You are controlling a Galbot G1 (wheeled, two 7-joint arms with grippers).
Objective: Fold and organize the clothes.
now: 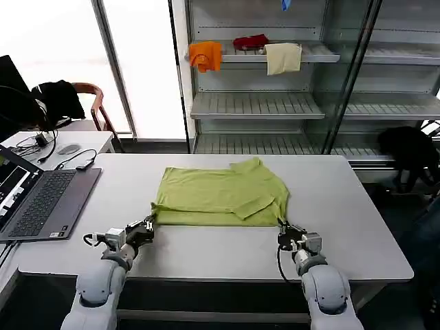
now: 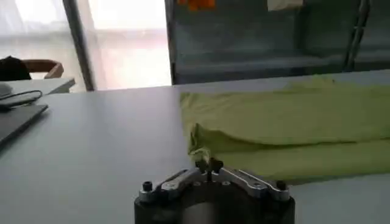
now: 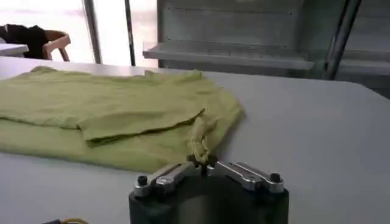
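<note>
Folded T-shirt (image 1: 220,196) on the desk (image 1: 344,206), its near corners pinched by the closed left end effector (image 1: 148,223) and right end effector (image 1: 284,228).

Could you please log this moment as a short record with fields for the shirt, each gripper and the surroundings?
garment: lime T-shirt, partly folded, flat on the grey table
left gripper: shut on the shirt's near left corner
right gripper: shut on the shirt's near right corner
beside it: open laptop at the table's left edge
behind: shelf with orange cloth, red cloth, cream cloth
</note>
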